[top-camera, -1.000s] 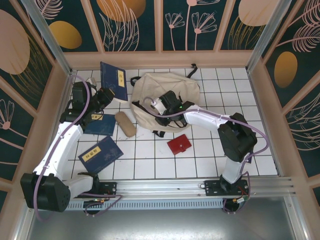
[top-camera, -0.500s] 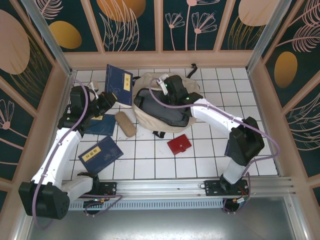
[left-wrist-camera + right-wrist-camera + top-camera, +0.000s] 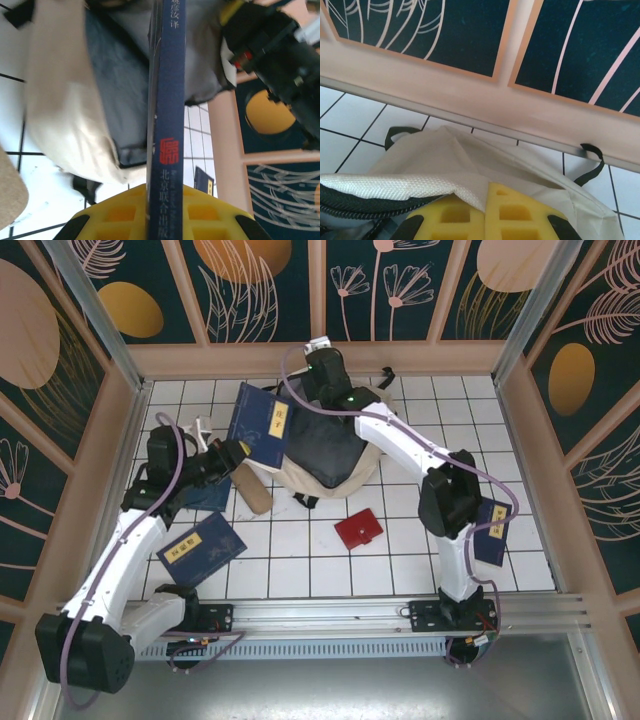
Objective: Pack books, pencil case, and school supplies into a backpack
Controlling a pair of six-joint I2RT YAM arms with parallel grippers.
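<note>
The cream backpack [image 3: 345, 462] lies at the back of the table, its mouth pulled wide onto a dark lining [image 3: 117, 95]. My right gripper [image 3: 322, 368] is up by the back wall, shut on the backpack's upper rim [image 3: 420, 187]; the fabric is pinched between its yellow pads [image 3: 507, 212]. My left gripper [image 3: 230, 452] is shut on a navy book [image 3: 260, 425], held on edge at the left of the opening; its spine [image 3: 167, 125] stands between the pads. The tan pencil case [image 3: 252, 490] and the red case [image 3: 358, 530] lie on the tiles. Another book [image 3: 200, 548] lies front left.
A further book [image 3: 207, 492] lies partly under my left arm, and one [image 3: 492, 535] lies at the right behind my right arm. Black straps [image 3: 592, 160] trail from the backpack near the back wall [image 3: 485, 105]. Side walls close in both sides.
My right gripper closed on the backpack's rim and pulled it up toward the back wall, opening the mouth. My left gripper carried the book right, to the opening's edge.
</note>
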